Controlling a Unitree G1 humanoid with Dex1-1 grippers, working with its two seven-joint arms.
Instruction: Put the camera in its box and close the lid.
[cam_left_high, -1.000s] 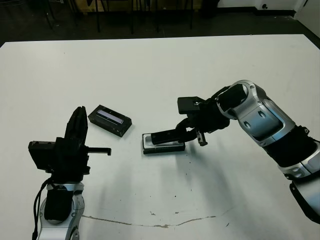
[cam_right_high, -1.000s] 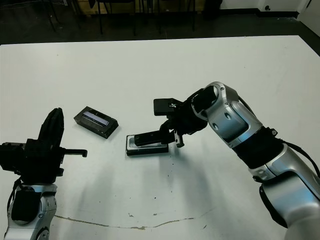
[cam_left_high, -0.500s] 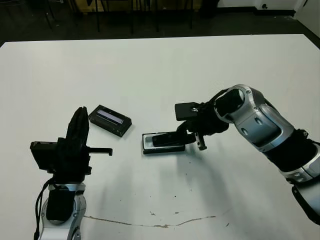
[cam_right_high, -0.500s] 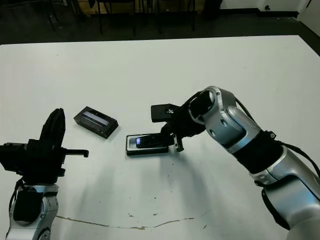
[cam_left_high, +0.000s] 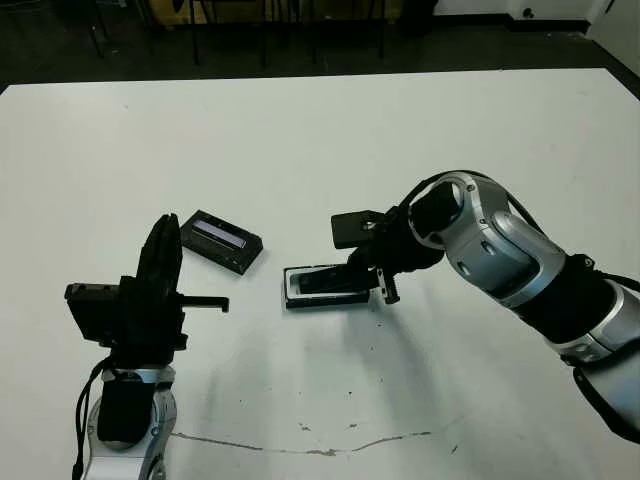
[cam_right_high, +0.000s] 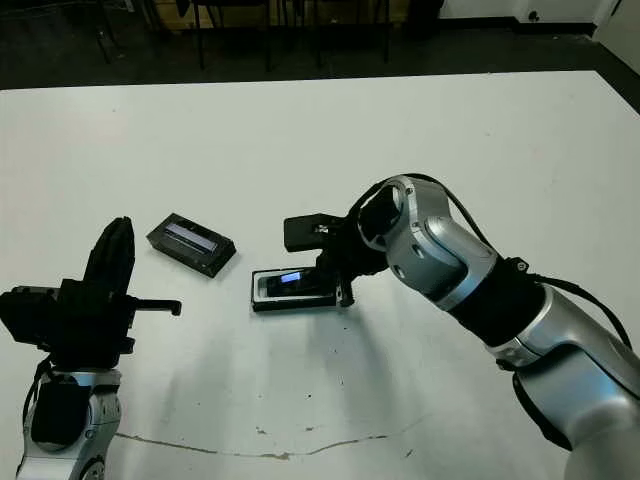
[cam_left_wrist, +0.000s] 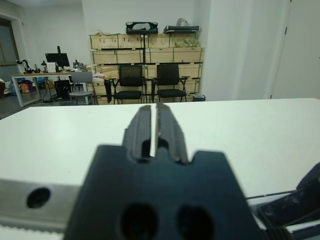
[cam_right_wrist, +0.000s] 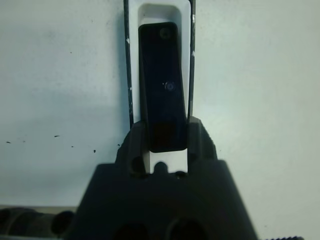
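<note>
two arms work a white table (cam_left_high: 420, 110), the right arm (cam_left_high: 500, 250) reaching in from the right side. its right gripper (cam_right_wrist: 161, 142) grasps the near end of the camera (cam_right_wrist: 160, 85), which lies along the white-lined box (cam_left_high: 292, 298), nearly seated. the lid (cam_left_high: 221, 241) rests well apart to the left, strip up. the left gripper (cam_left_wrist: 152, 127) is clenched on nothing, raised beside it. the bar looks light, stiff and slick, its glossy screen likely scratch-prone; holding its long edges near one end seems safest.

Near end of the camera (cam_right_wrist: 161, 85) behind the right tool (cam_right_wrist: 161, 150).
</note>
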